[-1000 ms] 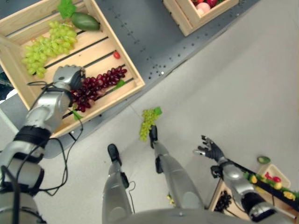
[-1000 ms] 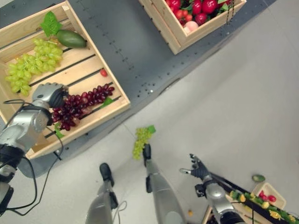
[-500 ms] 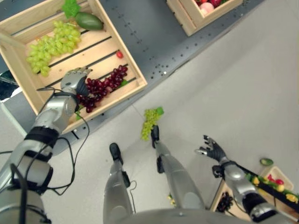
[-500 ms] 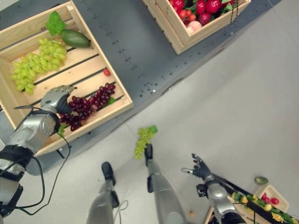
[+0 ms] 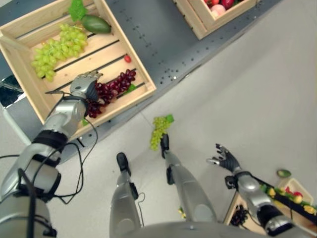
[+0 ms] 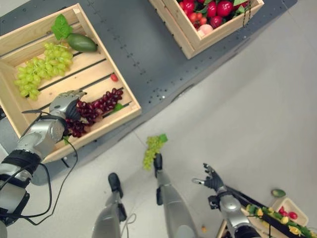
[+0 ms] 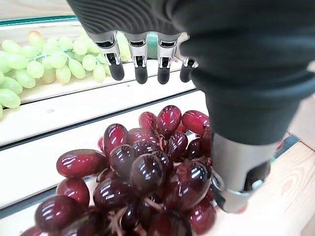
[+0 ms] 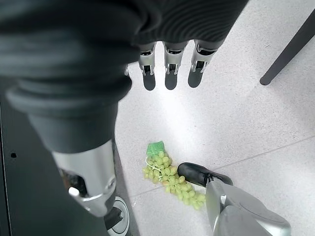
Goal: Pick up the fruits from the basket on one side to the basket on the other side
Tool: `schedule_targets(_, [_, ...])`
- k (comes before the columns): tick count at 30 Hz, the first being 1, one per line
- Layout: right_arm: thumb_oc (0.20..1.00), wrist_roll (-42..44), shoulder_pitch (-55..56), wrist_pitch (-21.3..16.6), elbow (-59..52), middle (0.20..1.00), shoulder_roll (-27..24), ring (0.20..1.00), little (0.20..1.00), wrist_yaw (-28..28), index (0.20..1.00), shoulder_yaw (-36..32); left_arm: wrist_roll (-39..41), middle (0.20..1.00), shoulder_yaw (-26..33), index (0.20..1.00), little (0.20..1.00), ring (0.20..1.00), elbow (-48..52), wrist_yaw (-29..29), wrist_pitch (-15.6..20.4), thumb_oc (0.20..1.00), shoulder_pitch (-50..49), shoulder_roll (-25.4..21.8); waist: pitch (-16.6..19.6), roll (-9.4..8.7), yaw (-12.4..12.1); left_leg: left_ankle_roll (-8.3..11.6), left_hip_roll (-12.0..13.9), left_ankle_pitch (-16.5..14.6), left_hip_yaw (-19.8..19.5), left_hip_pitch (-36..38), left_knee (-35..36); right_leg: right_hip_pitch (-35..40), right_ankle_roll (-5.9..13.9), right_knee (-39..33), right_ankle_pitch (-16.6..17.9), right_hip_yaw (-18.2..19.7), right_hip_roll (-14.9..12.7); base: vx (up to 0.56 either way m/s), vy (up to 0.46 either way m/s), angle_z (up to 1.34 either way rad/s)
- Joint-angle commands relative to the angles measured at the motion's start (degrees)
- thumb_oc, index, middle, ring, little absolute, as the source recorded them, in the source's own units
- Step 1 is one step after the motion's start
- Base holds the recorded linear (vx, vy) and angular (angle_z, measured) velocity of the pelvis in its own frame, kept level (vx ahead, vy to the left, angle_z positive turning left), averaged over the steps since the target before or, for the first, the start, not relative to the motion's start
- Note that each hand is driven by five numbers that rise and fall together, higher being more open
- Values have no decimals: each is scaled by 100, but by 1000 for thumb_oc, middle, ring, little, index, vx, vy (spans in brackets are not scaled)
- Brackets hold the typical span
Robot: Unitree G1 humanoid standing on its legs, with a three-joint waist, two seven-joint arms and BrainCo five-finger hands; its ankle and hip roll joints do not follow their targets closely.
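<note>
A wooden crate (image 5: 130, 102) on the grey platform holds a bunch of red grapes (image 5: 116, 84), green grapes (image 5: 57, 47), a green avocado-like fruit (image 5: 96, 24) and a small red fruit (image 5: 127, 58). My left hand (image 5: 85, 85) lies over the near end of the red grapes (image 7: 147, 167), open, its fingers (image 7: 140, 56) stretched above them and the thumb beside the bunch. A second crate (image 6: 223, 29) of red fruit stands at the top, just right of centre. A loose bunch of green grapes (image 5: 158, 131) lies on the floor. My right hand (image 5: 225, 159) hangs open low at the right.
The grey platform (image 5: 163, 44) carries both crates, with a bare strip between them. At the lower right stands a small wooden box (image 5: 292, 191) with yellow and red fruit. In the right wrist view the floor grapes (image 8: 170, 177) lie below my right hand (image 8: 74, 59).
My left hand has slid forward along the red grapes and its fingers have uncurled from a fist to straight. The right hand has stayed still.
</note>
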State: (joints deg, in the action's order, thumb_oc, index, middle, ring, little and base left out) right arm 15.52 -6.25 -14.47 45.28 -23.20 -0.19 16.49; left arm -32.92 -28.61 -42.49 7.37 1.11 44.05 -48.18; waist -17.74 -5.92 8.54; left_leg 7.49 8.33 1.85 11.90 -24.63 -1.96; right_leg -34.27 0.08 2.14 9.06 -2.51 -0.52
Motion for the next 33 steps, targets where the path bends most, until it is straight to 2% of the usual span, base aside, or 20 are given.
schedule_targets(1, [1000, 354, 152, -70, -64, 1000, -182, 1000, 1000, -48, 1000, -81, 311, 1000, 58, 1000, 1000, 1000, -112, 43, 113, 1000, -175, -85, 235, -2, 47, -263, -126, -266, -198, -266, -582, -13, 535, 592, -566, -39, -20, 0, 0, 0])
schedule_targets(11, [1000, 434, 167, -76, -192, 1000, -262, 1000, 1000, -5, 1000, -157, 474, 1000, -39, 1000, 1000, 1000, -76, -92, 153, 1000, -171, -282, 209, -81, 87, -255, -95, -227, -196, -366, -555, -141, 546, 617, -547, -50, 14, 0, 0, 0])
schedule_targets(16, [1000, 465, 210, -92, -429, 1000, -272, 1000, 1000, 21, 1000, -259, 372, 1000, 278, 1000, 1000, 1000, 402, -115, 138, 1000, -618, -420, 170, -88, 54, -252, -90, -211, -243, -444, -548, -210, 545, 641, -569, -99, 15, 6, 1, 3])
schedule_targets(21, [1000, 516, 220, -140, -730, 1000, -351, 1000, 1000, 50, 1000, -287, 302, 1000, 345, 1000, 1000, 1000, 138, -47, 147, 1000, -775, -399, 102, -97, 62, -245, -93, -209, -273, -558, -587, -321, 526, 700, -599, -109, 13, 2, 1, 1])
schedule_targets(29, [1000, 570, 196, -235, -959, 1000, -415, 1000, 1000, 75, 1000, -151, 274, 1000, -322, 1000, 1000, 1000, -947, 1, 183, 1000, -212, -20, 113, -165, 174, -223, -40, -193, -349, -752, -667, -580, 518, 922, -655, -157, 51, 0, 0, 0])
schedule_targets(33, [1000, 566, 184, -251, -958, 1000, -424, 1000, 1000, 43, 1000, -154, 285, 1000, -448, 1000, 1000, 1000, -1112, 2, 170, 1000, -75, 110, 130, -156, 196, -220, -24, -196, -373, -806, -684, -650, 516, 987, -679, -178, 45, 0, 0, 0])
